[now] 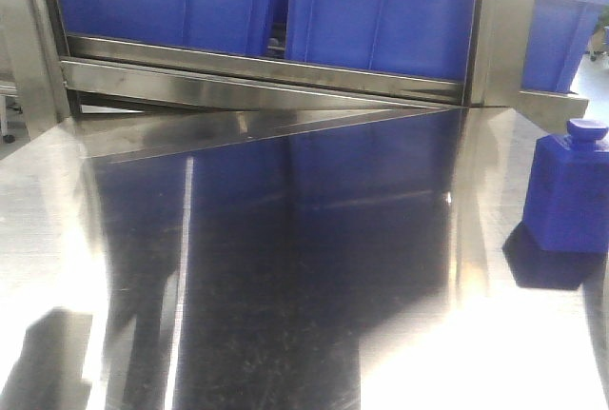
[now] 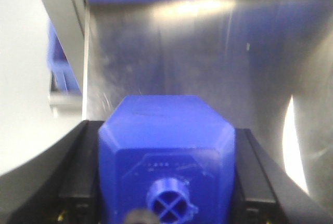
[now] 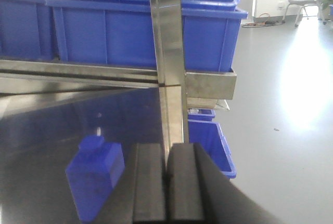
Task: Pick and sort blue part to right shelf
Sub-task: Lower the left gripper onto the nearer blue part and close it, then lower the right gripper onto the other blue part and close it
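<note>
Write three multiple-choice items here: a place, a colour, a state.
1. Where is the standing blue part? A. at the right edge of the table B. inside a bin C. at the table's left edge
2. What colour are the bins on the shelf? A. grey B. blue C. red
3. How are the right fingers? A. shut, empty B. shut on a part C. wide open
Answers: 1 A, the front view shows it upright there; 2 B, plainly blue plastic; 3 A, they meet with nothing between.
</note>
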Action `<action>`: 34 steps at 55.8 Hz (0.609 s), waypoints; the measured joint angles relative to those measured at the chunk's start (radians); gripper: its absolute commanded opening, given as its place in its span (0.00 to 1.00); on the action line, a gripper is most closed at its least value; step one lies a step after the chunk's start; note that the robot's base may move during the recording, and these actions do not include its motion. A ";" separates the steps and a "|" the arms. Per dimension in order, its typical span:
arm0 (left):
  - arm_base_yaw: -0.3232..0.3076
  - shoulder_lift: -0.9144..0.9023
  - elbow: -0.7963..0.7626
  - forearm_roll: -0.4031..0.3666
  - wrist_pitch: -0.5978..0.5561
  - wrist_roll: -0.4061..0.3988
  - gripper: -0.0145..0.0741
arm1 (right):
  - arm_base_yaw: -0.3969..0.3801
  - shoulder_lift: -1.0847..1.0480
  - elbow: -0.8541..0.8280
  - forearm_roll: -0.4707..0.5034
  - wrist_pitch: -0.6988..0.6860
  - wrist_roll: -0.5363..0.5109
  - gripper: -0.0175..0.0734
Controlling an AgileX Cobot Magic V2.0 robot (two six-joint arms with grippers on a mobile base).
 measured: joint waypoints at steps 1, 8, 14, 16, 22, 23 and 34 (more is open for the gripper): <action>0.000 -0.013 0.014 0.000 -0.012 0.000 0.50 | 0.000 0.000 -0.012 0.000 0.010 0.000 0.25; 0.000 -0.120 0.130 0.000 -0.109 0.006 0.50 | 0.000 0.056 -0.135 0.000 0.110 0.000 0.25; 0.000 -0.190 0.217 0.000 -0.182 0.020 0.50 | 0.000 0.156 -0.253 0.000 0.210 0.000 0.25; 0.000 -0.208 0.236 0.000 -0.205 0.021 0.50 | 0.000 0.197 -0.295 0.000 0.246 0.000 0.25; 0.000 -0.271 0.293 0.000 -0.265 0.026 0.50 | 0.016 0.322 -0.431 0.002 0.361 -0.034 0.25; 0.000 -0.283 0.301 0.000 -0.273 0.026 0.50 | 0.021 0.338 -0.449 0.002 0.375 -0.041 0.25; 0.000 -0.345 0.322 0.000 -0.318 0.027 0.50 | 0.143 0.593 -0.720 0.037 0.617 -0.121 0.25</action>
